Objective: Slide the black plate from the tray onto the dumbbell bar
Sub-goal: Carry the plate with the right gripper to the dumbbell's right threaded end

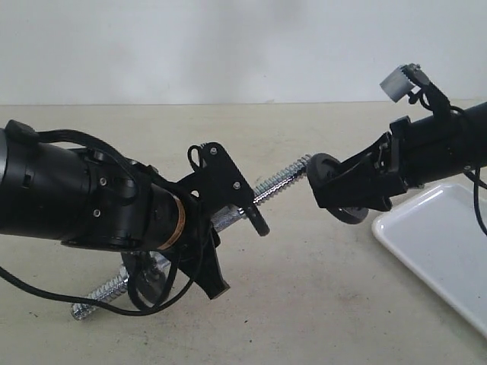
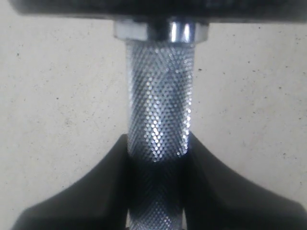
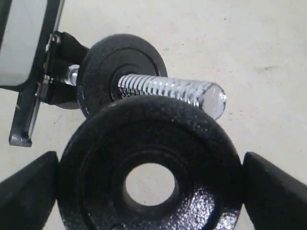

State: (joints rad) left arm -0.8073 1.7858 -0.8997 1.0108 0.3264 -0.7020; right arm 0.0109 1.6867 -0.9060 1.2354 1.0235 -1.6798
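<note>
My right gripper (image 1: 346, 190) is shut on the black plate (image 1: 326, 169), its fingers (image 3: 29, 191) pressing on opposite sides of the rim. The plate (image 3: 192, 143) hangs in the air just off the threaded tip of the dumbbell bar (image 1: 288, 179). Bare table shows through its centre hole, and the bar's tip (image 3: 211, 98) lies beside the rim, not in the hole. My left gripper (image 1: 230, 220) is shut on the bar's knurled middle (image 2: 160, 110) and holds the bar tilted, tip up to the right. The white tray (image 1: 434, 243) lies at the right and holds nothing that I can see.
Another black disc (image 3: 103, 67) sits on the bar behind the threaded end. A chrome collar (image 2: 160, 31) and a dark disc edge (image 2: 158, 7) show in the left wrist view. The bar's lower threaded end (image 1: 95, 295) rests near the table.
</note>
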